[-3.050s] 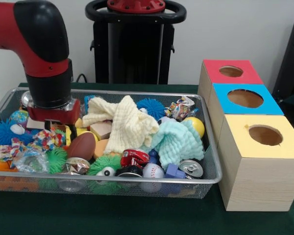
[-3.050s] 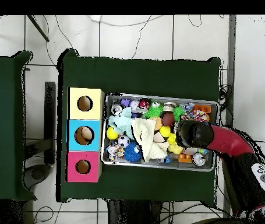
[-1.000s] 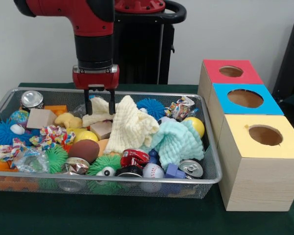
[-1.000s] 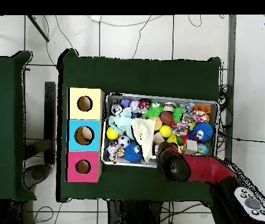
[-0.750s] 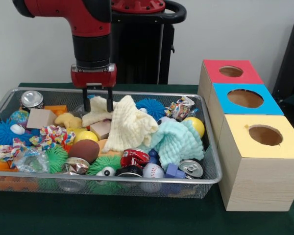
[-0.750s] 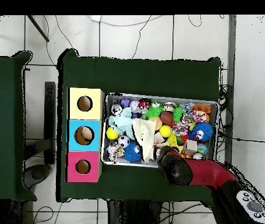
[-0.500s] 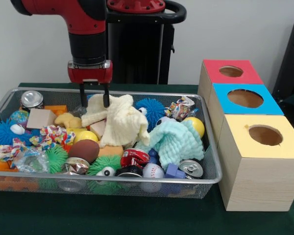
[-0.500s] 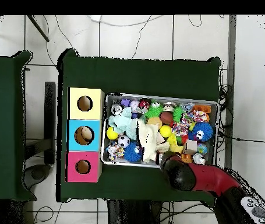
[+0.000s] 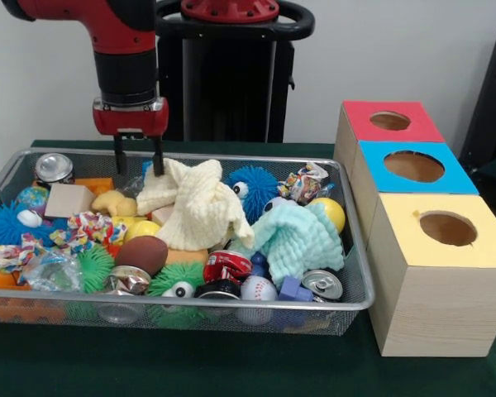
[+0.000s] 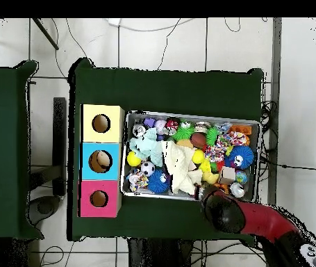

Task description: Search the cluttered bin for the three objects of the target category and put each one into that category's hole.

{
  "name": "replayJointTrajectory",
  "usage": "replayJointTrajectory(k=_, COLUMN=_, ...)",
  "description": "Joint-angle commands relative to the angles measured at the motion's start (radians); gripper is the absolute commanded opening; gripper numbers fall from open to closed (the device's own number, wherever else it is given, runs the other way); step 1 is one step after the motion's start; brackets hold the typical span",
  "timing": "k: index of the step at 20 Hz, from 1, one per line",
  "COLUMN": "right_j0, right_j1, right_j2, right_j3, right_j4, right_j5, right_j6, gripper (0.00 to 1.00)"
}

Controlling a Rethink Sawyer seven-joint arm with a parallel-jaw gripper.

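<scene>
The bin is a wide wire mesh tray full of mixed things; it also shows in the overhead view. My gripper hangs open and empty above the bin's far rim, left of the middle. One finger is at the upper left corner of a pale yellow cloth, bunched in the bin's middle. In the overhead view the arm covers the gripper. Three wooden boxes with holes stand beside the bin: red, blue and yellow.
A mint cloth, a blue spiky ball, a yellow ball, a brown football, cans, a baseball and a wooden block lie in the bin. The black pedestal stands behind.
My gripper rose out of the bin's left end, moved right to the yellow cloth, then moved left and up. The yellow cloth was dragged left and bunched, which bared more of the blue spiky ball.
</scene>
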Motion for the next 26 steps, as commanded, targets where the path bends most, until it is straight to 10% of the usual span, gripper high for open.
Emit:
replayJointTrajectory(k=1, right_j0=-0.022, right_j1=0.036, right_j2=0.055, right_j3=-0.028, right_j4=-0.058, right_j5=0.012, right_j6=0.003, gripper=1.00)
replayJointTrajectory(k=26, right_j0=-0.047, right_j1=0.136, right_j2=0.077, right_j3=-0.112, right_j4=-0.075, right_j5=0.025, right_j6=-0.014, gripper=1.00)
